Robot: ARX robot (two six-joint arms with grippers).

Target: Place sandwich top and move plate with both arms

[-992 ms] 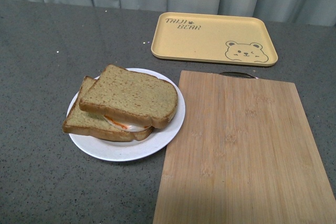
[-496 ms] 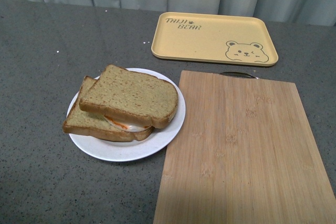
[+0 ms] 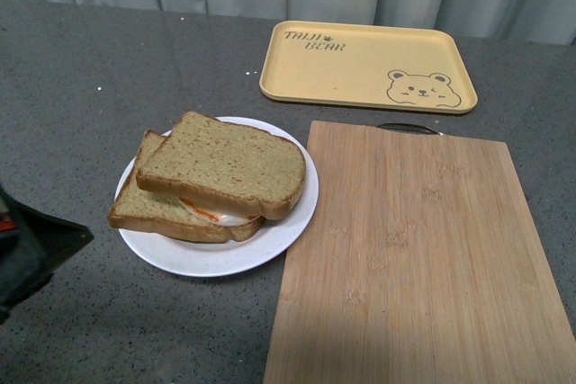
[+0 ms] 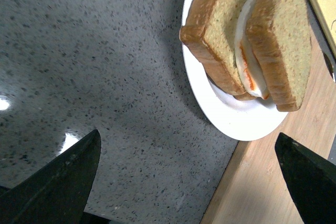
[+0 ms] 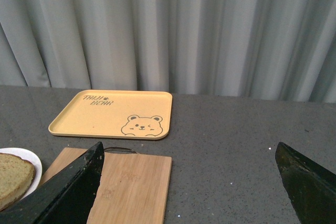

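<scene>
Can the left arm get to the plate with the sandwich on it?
Probably yes. The left tool is open and points toward the plate, with only bare counter between them and nothing in the way.

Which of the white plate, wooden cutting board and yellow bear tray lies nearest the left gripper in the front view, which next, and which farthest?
The left gripper shows at the front view's lower left edge.
1. The plate, left of centre, right beside it.
2. The cutting board, on the plate's right.
3. The yellow tray, at the back, right of centre.
</scene>
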